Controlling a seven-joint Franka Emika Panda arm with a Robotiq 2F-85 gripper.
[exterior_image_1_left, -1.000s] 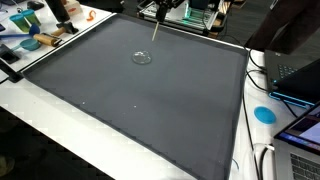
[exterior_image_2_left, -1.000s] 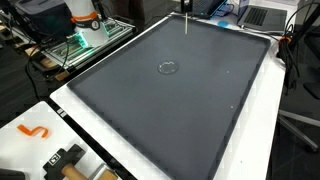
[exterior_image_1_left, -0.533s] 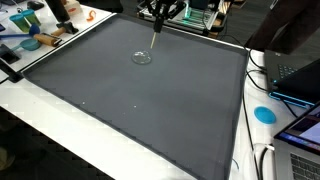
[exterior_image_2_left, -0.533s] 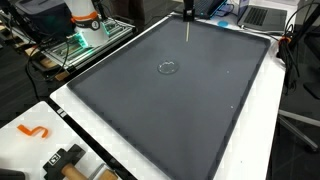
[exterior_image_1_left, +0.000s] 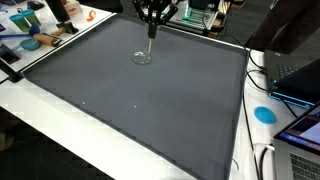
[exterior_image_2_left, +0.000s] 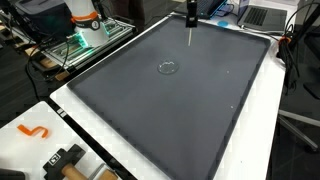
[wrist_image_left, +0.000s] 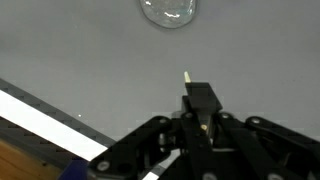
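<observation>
At the far left, clutter sat on the white table, off the dark mat. Further along, a small glass dish lay on the mat, toward its back edge. Just right of it and higher up hung the gripper, its fingers pressed together on a thin pale stick that pointed down. The wrist view showed the hold plainly: the gripper was clamped on the stick, with the dish beyond the tip.

So the stick was already in the grip and its tip stood near the dish but apart from it, not inside. Whether the tip touched the mat I could not tell. Only mat lay between tip and dish.

To the right, past the mat's edge, were a laptop, a blue disc and some cables, all well apart from the gripper.
</observation>
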